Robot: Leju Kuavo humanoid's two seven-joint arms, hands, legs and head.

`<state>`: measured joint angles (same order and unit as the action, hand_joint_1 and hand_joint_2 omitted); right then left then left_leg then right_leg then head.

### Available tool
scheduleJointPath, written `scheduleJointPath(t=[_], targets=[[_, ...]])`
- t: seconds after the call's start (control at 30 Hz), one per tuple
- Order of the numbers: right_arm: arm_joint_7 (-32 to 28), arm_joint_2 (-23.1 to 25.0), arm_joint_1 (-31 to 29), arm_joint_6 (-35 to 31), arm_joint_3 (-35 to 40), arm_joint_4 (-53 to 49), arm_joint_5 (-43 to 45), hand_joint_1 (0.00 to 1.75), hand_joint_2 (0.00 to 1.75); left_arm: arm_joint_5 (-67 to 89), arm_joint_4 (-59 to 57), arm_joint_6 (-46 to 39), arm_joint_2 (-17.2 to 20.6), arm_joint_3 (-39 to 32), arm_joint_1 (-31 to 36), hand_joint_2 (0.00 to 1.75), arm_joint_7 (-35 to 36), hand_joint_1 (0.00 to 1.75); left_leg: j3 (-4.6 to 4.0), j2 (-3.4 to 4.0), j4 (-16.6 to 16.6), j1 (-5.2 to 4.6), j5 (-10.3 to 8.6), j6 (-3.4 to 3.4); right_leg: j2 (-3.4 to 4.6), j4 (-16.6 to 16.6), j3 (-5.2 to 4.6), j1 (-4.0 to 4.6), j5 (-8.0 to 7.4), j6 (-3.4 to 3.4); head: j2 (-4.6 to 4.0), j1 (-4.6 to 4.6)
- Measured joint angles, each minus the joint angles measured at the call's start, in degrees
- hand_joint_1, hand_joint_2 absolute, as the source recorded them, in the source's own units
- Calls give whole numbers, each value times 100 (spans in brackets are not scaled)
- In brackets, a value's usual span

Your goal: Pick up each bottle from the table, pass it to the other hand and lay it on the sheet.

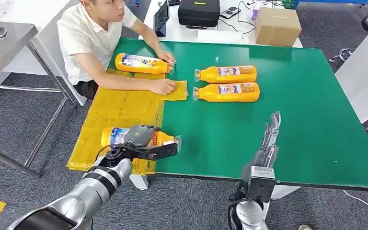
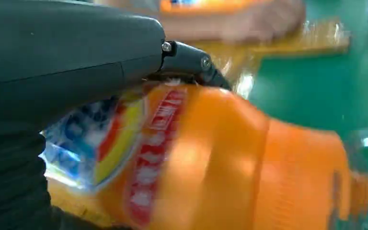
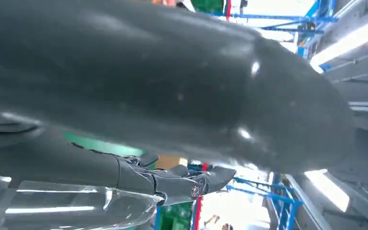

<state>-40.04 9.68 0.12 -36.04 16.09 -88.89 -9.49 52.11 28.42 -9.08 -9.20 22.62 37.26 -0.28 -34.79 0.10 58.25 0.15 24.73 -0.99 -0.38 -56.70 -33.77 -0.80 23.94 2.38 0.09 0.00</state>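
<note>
An orange bottle is under the left hand, its fingers open over the body, at the near edge of the yellow sheet on the green bench. The right hand is raised above the bench's near edge, fingers straight and together, with nothing held. Farther off, two bottles lie side by side on the bench. Another bottle is touched by a person's hand at the sheet's far end.

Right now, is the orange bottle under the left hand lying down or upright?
Lying down: the orange plastic bottle lies on its side on the yellow sheet, left hand open over it.
</note>
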Motion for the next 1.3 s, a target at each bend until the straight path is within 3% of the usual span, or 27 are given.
scheduleJointPath(t=[0.33, 0.63, 0.73, 0.83, 1.2, 1.23, 1.27, 1.3], targets=[[0, 2, -73, 190, 0, 203, 201, 0, 0, -625, -429, 1008, 109, -181, 395, 175, -430, 0, 21, -2, -1, 0, 0, 0, 1, 0, 23, 1, 0, 0, 0, 0], [0, -2, -122, 203, -2, 361, 284, 0, 0, -1658, -374, 1301, 138, -593, 331, 175, -1636, 0, 27, -1, -1, 0, -1, 0, -1, 0, 26, 0, 0, 0, 0, -2], [0, -11, -109, 146, 0, 376, 284, 0, 0, -2726, 55, 1784, 38, -907, 1, 175, -2170, 0, 22, 0, -1, -1, -1, 0, -1, 0, 23, -2, 0, 0, 0, 0], [0, -28, -73, 68, 0, 376, 280, 0, 0, -3128, 632, 1716, -22, -1014, -394, 175, -2409, 0, 19, 0, 0, -4, 1, 0, 2, 0, 16, -3, 0, 0, 0, -2], [0, -138, 6, -234, 22, 376, -89, 0, 0, -3600, 2475, 1279, -33, -490, -1153, 175, -2330, 0, 1, 0, 0, -3, 0, 0, 0, 1, 0, 0, 0, 0, 0, -2], [0, -149, 6, -243, 31, 376, -105, 0, 175, -3604, 2550, 1279, -33, -451, -1176, 175, -2330, 0, 1, -1, 0, -2, 0, 0, 0, 1, 0, 0, 0, 0, 0, 0], [0, -159, 6, -251, 39, 378, -154, 0, 0, -3613, 2607, 1275, -28, -418, -1196, 175, -2328, 0, 1, -1, 0, -2, 0, 0, 0, 1, 0, 0, 0, 0, 0, -2], [19, -177, -4, -265, 52, 426, -375, 0, 0, -3663, 2679, 1238, -24, -365, -1221, 175, -2321, 0, 1, -1, 0, -2, 0, 0, 0, 1, 0, 0, 0, 0, 0, -2]])
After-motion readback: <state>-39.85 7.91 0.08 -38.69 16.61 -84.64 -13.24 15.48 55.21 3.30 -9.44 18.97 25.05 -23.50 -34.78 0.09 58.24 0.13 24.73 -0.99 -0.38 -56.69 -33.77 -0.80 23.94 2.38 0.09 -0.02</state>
